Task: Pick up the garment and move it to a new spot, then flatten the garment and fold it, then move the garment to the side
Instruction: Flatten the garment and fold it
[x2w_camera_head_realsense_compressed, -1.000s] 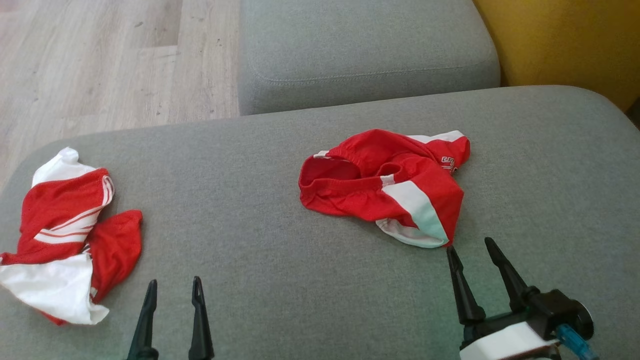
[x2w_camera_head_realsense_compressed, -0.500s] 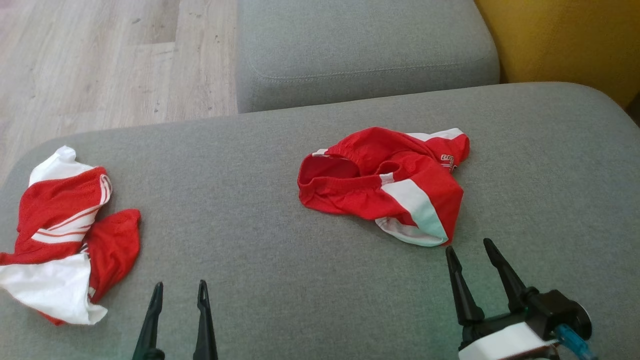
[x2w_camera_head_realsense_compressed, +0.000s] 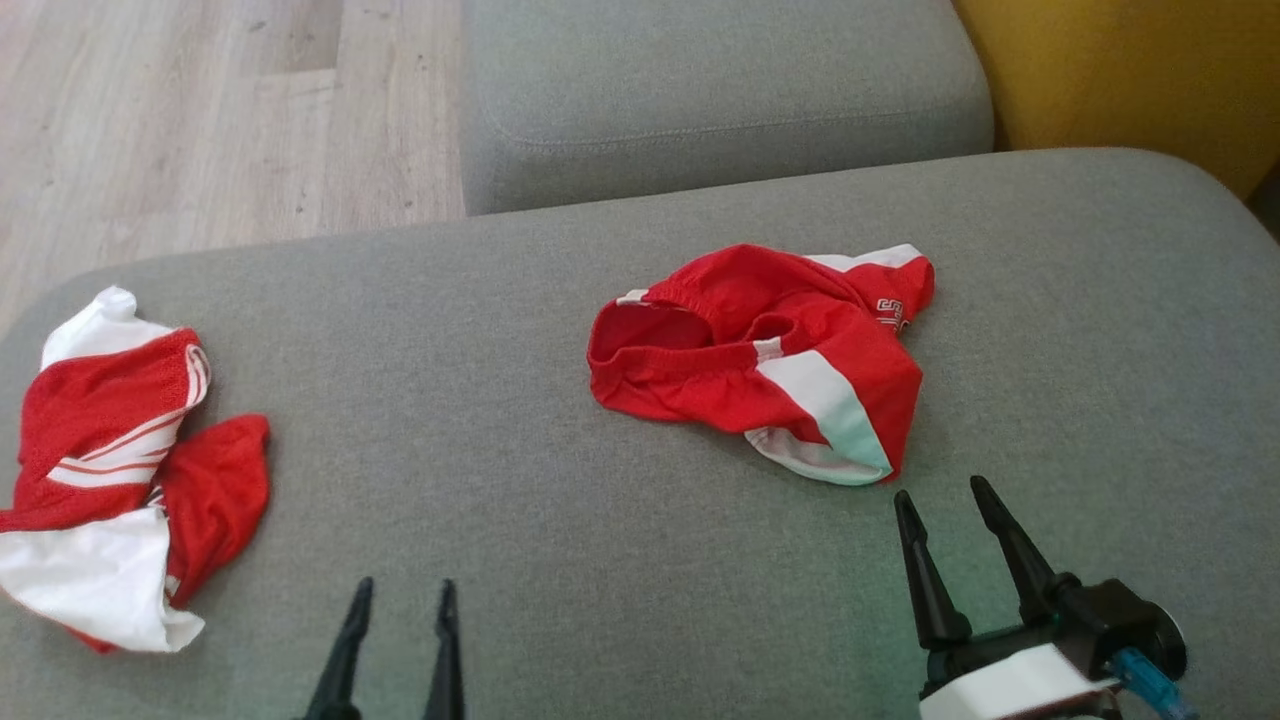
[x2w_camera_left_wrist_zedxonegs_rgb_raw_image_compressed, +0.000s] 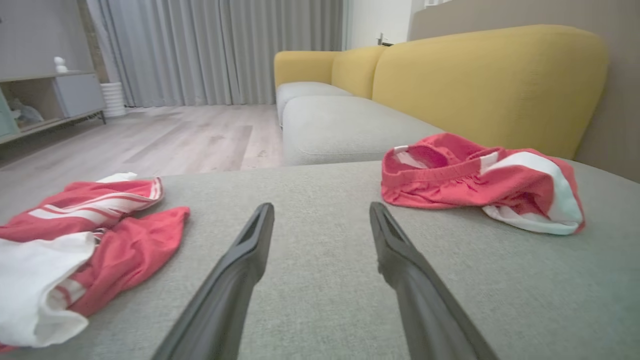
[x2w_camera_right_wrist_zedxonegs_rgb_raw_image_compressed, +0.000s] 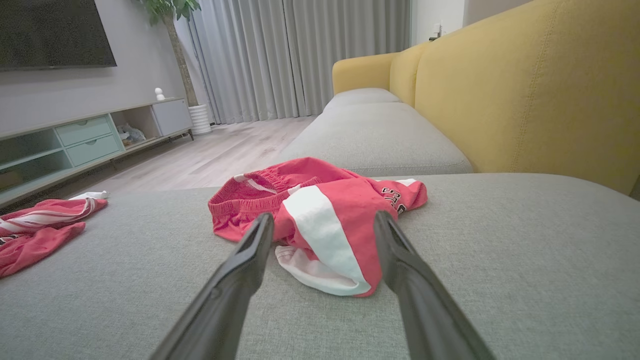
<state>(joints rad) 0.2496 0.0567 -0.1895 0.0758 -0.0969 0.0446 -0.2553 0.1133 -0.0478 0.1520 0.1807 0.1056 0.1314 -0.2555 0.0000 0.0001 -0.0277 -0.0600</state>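
Head camera had shifted slightly over the last second. The red shorts (x2w_camera_head_realsense_compressed: 760, 360) lay crumpled and untouched as before, right of centre on the grey cushion (x2w_camera_head_realsense_compressed: 520, 480). Left gripper (x2w_camera_head_realsense_compressed: 406, 583), fingers spread, had moved right, toward the shorts, and sunk a little. Right gripper (x2w_camera_head_realsense_compressed: 940, 489), also spread, hung over the cushion's near right, just short of the shorts. Pickup judged not begun. Shorts' lettering unreadable. A second red-and-white garment (x2w_camera_head_realsense_compressed: 110, 470) at the cushion's left end was cut off by the frame.
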